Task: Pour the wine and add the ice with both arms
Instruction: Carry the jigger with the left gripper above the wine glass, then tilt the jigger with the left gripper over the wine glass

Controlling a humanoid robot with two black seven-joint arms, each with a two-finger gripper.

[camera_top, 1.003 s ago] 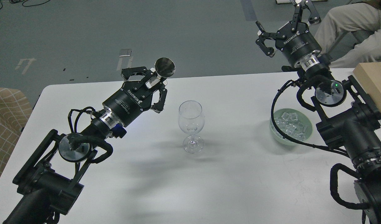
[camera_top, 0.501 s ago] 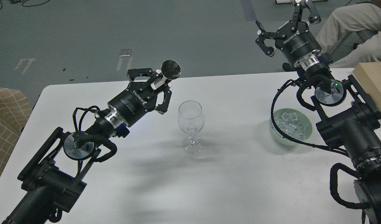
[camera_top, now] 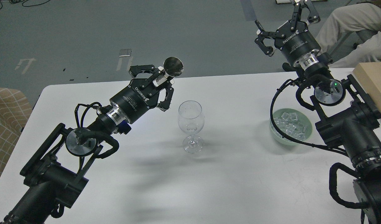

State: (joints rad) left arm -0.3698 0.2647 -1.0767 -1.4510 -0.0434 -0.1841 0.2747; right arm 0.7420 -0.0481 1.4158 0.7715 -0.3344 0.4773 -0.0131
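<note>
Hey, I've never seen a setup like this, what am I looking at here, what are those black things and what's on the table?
This view looks down from a humanoid robot's own head. The black jointed things are its two arms. The left gripper is clamped on a small steel jigger, held up beside a clear wine glass standing on the white table. The right gripper is open, holding nothing, raised beyond the table's far edge. A pale green bowl holds ice.
</note>
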